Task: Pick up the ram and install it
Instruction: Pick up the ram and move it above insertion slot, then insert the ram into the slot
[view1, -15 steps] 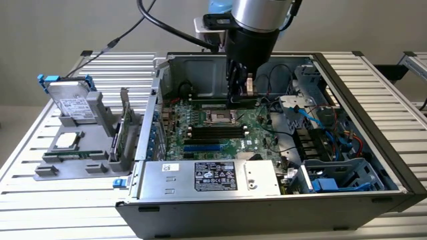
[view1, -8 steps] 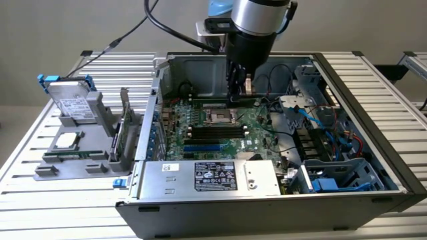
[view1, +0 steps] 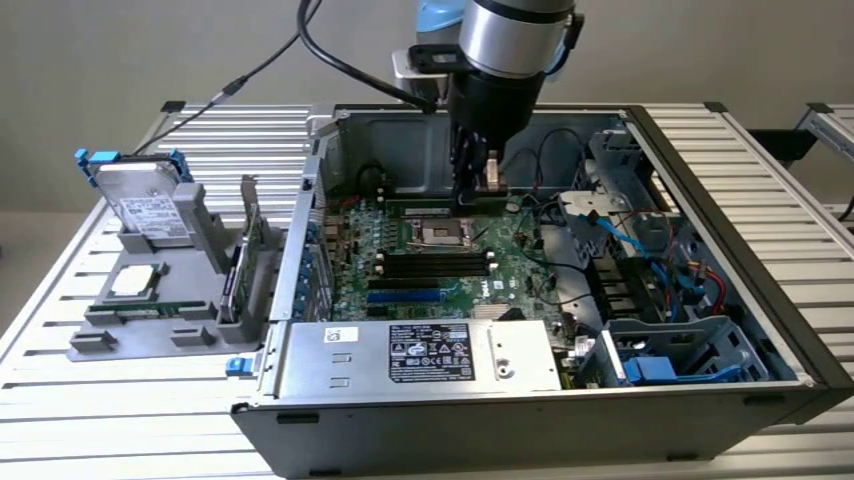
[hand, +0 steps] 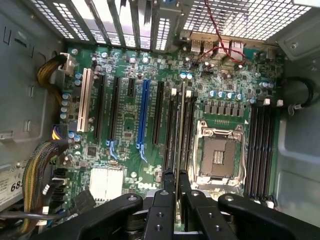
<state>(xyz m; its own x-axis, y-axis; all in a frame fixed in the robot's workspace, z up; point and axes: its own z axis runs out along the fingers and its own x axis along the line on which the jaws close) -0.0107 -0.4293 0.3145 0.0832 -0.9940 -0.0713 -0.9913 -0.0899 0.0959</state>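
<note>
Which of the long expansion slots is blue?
The blue slot between the short black slot and a long black slot; the rest are black, except the white slot.

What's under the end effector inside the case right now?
The end effector grips the ram edge-on over the black memory slots beside the empty processor socket. The slot directly beneath the ram is covered by it.

The pincer (hand: 176, 176) grips the ram (hand: 179, 125) between its two black fingers (hand: 167, 192). The ram, seen from its thin edge, reaches straight ahead of the fingertips over the black memory slots of the motherboard (hand: 125, 135). Just beside the pincer on one side lies the open processor socket (hand: 220, 155). On the other side, farther away, stands a blue expansion slot (hand: 144, 117).
</note>
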